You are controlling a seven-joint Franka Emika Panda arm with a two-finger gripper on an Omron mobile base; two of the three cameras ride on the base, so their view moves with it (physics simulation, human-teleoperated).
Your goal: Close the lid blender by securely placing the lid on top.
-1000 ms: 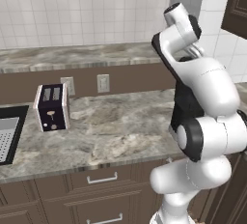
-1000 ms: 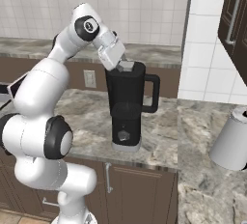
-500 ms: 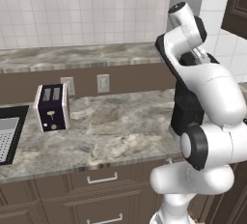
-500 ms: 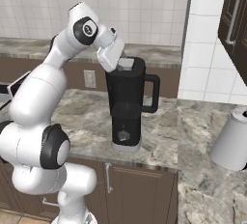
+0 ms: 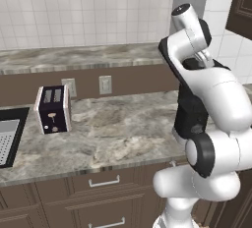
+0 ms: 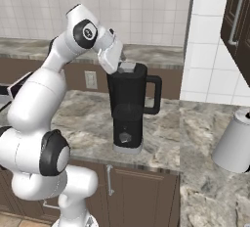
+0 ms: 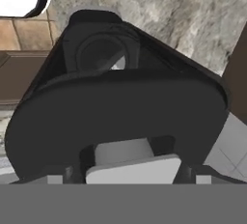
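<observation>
sitting seemingly beneath tool [image 6: 122,63]: lid [image 6: 127,66]

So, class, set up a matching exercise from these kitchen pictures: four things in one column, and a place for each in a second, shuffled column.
Things:
1. toaster
2. blender
3. lid
4. sink

Places:
A. on top of the jug
B. counter's far left edge
C. below the gripper, handle to the right in the right base view
D. beside the sink, before the wall outlets

Pairs: 1-D, 2-C, 3-A, 4-B
</observation>
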